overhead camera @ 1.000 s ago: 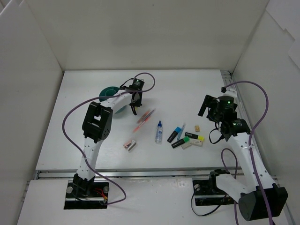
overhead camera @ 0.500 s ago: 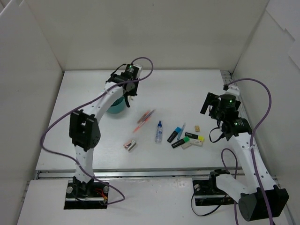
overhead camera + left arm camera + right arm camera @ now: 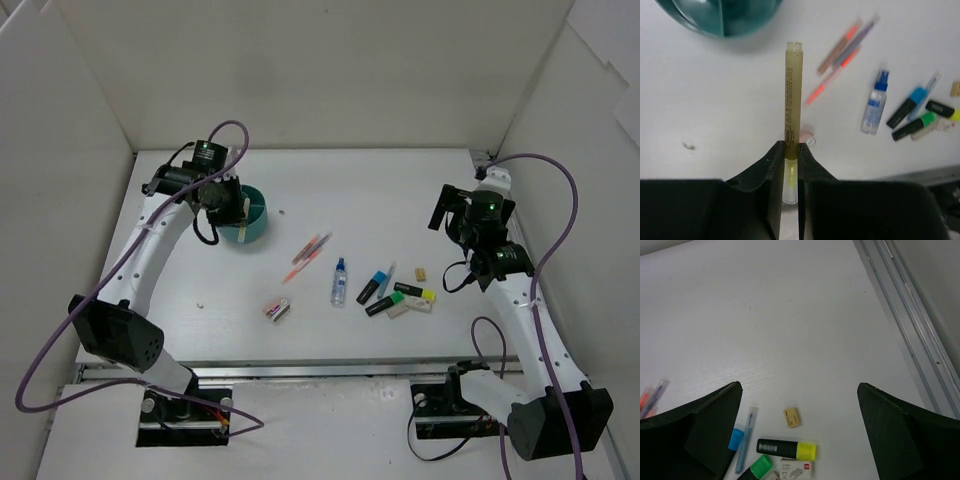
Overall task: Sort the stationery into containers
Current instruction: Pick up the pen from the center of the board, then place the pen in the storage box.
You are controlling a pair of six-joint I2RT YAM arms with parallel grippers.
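Note:
My left gripper (image 3: 791, 150) is shut on a thin yellow pen (image 3: 792, 95) and holds it up high near the round teal tub (image 3: 258, 207), which shows at the top of the left wrist view (image 3: 725, 17). In the top view the left gripper (image 3: 232, 205) is at the tub's left side. Orange and pink pens (image 3: 308, 255), a blue-capped bottle (image 3: 339, 281), a pink eraser (image 3: 277, 309), and blue (image 3: 374, 286), green (image 3: 385, 304) and yellow (image 3: 414, 293) highlighters lie mid-table. My right gripper (image 3: 799, 386) is open and empty above a tan eraser (image 3: 792, 417).
A white boxed eraser (image 3: 796, 469) lies beside the yellow highlighter (image 3: 785, 448), and a thin blue pen (image 3: 745, 440) beside the blue one. White walls enclose the table on three sides. A metal rail (image 3: 910, 325) runs along the right edge.
My left arm has risen and swung left with the yellow pen, up from the table beside the teal tub. The right arm has hardly moved.

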